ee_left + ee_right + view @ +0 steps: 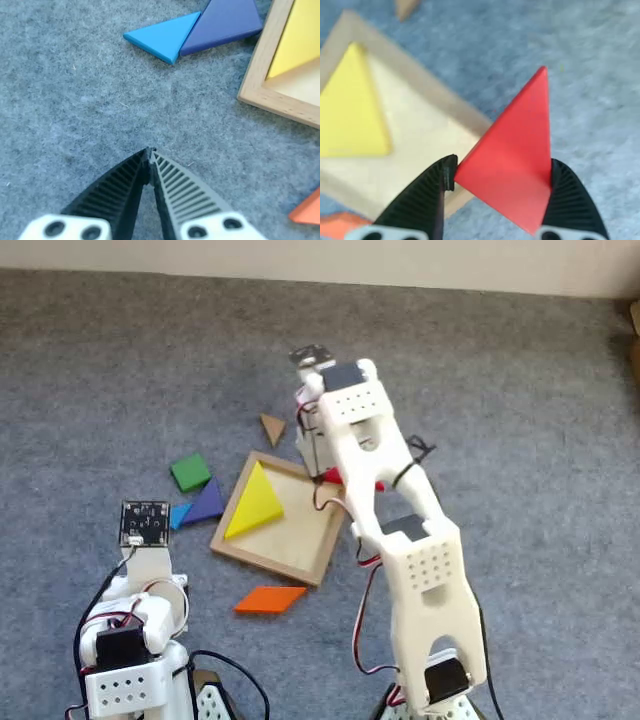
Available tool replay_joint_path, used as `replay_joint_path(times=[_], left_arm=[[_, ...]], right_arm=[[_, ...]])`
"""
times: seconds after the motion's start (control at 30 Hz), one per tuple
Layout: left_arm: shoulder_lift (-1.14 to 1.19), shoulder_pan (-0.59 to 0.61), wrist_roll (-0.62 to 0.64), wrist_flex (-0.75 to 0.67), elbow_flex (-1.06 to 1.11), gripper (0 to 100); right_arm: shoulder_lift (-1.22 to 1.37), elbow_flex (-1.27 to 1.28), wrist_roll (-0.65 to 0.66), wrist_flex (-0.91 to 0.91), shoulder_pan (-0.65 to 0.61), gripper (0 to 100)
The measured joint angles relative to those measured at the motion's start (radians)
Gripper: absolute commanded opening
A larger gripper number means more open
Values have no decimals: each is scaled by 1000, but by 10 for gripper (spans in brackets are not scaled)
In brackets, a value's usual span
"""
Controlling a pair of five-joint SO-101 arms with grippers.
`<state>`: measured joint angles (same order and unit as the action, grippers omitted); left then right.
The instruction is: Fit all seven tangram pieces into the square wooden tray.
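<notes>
The square wooden tray (pixel 268 562) lies mid-table with a yellow triangle (pixel 255 502) inside it. My right gripper (pixel 501 167) is shut on a red triangle (pixel 512 160), held over the carpet just off the tray's edge (pixel 415 75); from above, a bit of the red triangle (pixel 333 477) shows under the arm. My left gripper (pixel 151 151) is shut and empty over bare carpet. Ahead of it lie a light blue triangle (pixel 162 37) and a dark blue triangle (pixel 225 22). A green square (pixel 190 472), an orange parallelogram (pixel 270 599) and a small tan triangle (pixel 272 427) lie loose.
Grey carpet covers the table. The right arm (pixel 400 530) reaches over the tray's right side and hides that corner. Open carpet lies to the far left and right of the tray.
</notes>
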<state>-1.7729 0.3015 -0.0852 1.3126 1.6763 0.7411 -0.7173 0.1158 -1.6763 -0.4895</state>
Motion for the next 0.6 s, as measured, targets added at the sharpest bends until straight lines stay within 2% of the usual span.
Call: replay_joint_path(times=[0.23, 0.43, 0.6], left_arm=[[0, 0, 0, 0, 0, 7], [0, 0, 0, 0, 0, 7], [0, 0, 0, 0, 0, 7]], right_arm=[[0, 0, 12, -35, -124, 159], [0, 0, 107, -35, -209, 159], [0, 2, 192, -35, -219, 159]])
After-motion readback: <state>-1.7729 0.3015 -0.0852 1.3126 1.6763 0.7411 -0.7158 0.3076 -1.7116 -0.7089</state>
